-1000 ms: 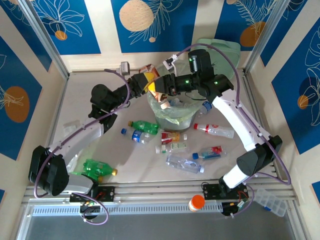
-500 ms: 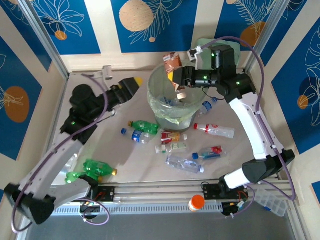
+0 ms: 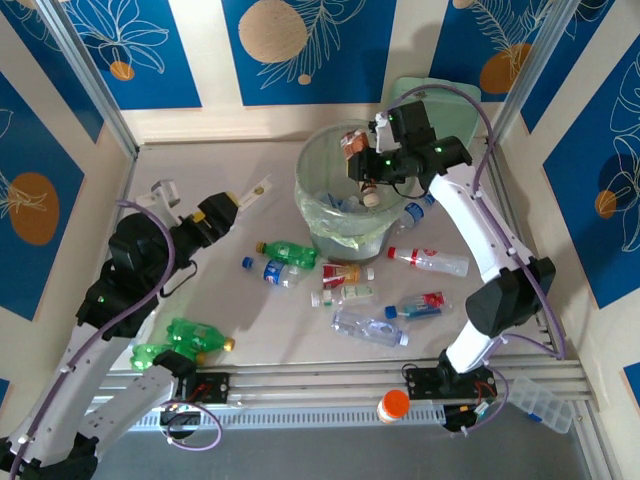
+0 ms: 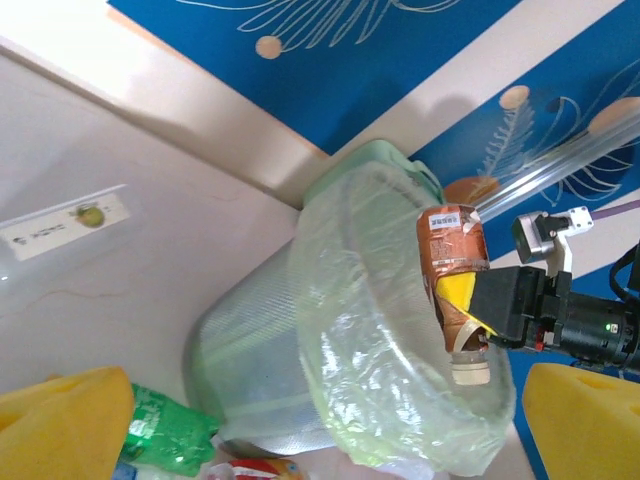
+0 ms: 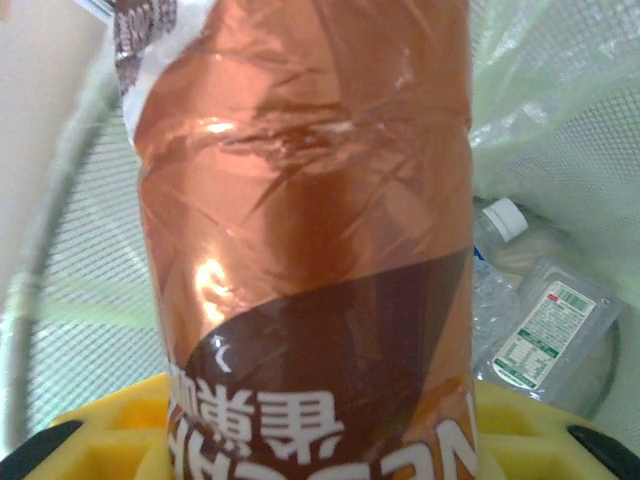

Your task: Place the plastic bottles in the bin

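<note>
Held bottle: the brown-labelled bottle [image 4: 452, 255] hangs cap down over the mouth of the bin [image 3: 340, 238], upper centre of the top view
Right jaws: closed on the brown-labelled bottle, a yellow pad on each side
Left jaws: spread wide and holding nothing, centre left of the top view, well apart from the bin
Inside the bin: clear bottles [image 5: 545, 330] lie at the bottom
Around the bin: a green bottle [image 3: 290, 252] lies just left of its base, with a blue-capped clear bottle [image 3: 247, 263] beside it; more plastic bottles [image 3: 370, 327] are scattered across the centre; two green ones [image 3: 190, 340] lie lower left
Behind: a mint-green case [image 3: 445, 95] stands against the back wall
Edges: a front rail [image 3: 300, 385] runs along the bottom, with an orange-capped item [image 3: 393, 404] on it
Open room: the desk [image 3: 200, 165] is bare at upper left but for a white strip [image 4: 65, 222]
Writing: white letters and Chinese characters on the brown label, upside down and cut by the frame's lower edge, cannot be read in full
</note>
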You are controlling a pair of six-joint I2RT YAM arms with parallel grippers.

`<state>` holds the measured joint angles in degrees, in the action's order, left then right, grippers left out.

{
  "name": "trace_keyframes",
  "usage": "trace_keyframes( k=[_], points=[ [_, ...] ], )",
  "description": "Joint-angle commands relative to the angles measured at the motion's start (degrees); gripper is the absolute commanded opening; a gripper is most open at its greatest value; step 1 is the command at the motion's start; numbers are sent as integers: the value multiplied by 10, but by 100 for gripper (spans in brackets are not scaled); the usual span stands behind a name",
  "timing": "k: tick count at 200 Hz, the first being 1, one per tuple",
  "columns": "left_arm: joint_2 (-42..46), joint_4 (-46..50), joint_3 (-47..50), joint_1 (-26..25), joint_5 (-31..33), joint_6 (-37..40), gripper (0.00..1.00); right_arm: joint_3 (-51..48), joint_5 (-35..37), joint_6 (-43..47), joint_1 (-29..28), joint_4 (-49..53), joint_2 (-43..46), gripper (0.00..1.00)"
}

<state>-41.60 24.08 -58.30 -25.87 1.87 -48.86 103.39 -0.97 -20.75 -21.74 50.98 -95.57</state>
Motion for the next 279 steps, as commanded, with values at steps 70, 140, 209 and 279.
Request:
trace_keyframes(
  k=[70, 140, 209, 279],
  points=[
    [18, 29, 17, 6, 31, 37, 99, -69, 65, 0, -23, -25, -51, 36],
    [17, 98, 2, 6, 96, 39, 99, -76, 117, -2, -35, -15, -125, 43],
    [15, 168, -3, 6, 138, 19, 99, -8, 171, -37, -45, 26, -134, 68],
    [-15, 433, -50, 6, 252, -173, 99, 91, 371, -21, -124, 79, -57, 97]
  ],
)
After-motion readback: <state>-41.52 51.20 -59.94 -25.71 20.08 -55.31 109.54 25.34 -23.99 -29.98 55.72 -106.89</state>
